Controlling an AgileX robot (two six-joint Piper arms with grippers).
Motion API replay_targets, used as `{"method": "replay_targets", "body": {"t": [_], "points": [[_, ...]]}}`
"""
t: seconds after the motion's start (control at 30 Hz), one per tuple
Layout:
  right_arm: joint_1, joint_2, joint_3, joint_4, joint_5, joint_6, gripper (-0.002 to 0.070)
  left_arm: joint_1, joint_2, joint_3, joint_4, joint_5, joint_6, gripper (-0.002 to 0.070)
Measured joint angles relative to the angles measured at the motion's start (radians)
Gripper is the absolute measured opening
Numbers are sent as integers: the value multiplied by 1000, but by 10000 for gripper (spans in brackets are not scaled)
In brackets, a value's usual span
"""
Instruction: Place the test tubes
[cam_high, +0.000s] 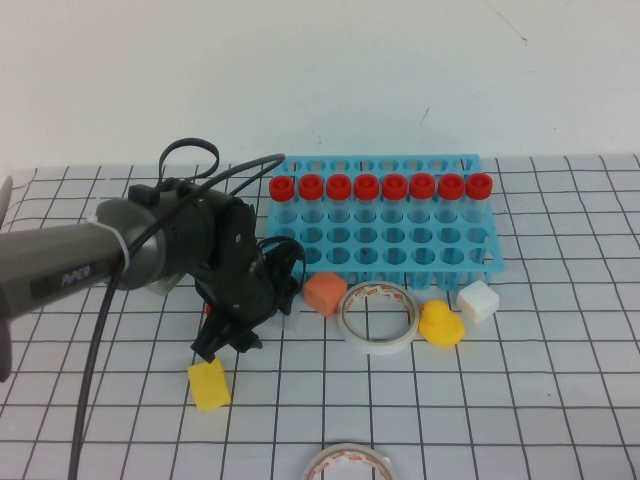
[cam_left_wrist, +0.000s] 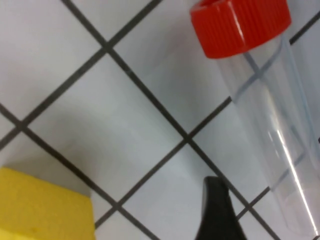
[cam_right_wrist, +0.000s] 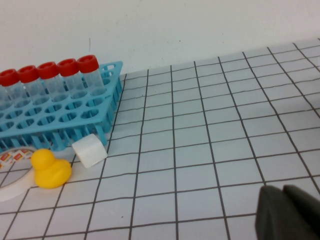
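Test tube (cam_left_wrist: 265, 100) is lying flat on the gridded table (cam_high: 560, 400), just beside the left gripper (cam_high: 224, 345), which is hanging spread and grasping nothing at left of centre in the high view, above a yellow block (cam_high: 209, 385). Right gripper (cam_right_wrist: 287, 212) is sitting clenched and empty over the table, well apart from the blue rack (cam_high: 480, 262), which is holding eight capped tubes (cam_high: 380, 187) at centre.

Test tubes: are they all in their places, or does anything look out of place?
One test tube lies flat on the table under the left gripper, near the yellow block, while eight capped tubes stand upright in the blue rack. The right gripper sits shut, off to the rack's right.
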Motion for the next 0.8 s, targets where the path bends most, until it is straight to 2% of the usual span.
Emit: {"method": "replay_targets", "body": {"t": [0.43, 0.8], "points": [[0, 0, 0, 0, -2, -17, -1, 62, 0, 0, 0, -12, -17, 377], [0, 0, 0, -2, -3, -17, -1, 79, 19, 0, 51, -141, -64, 377]]}}
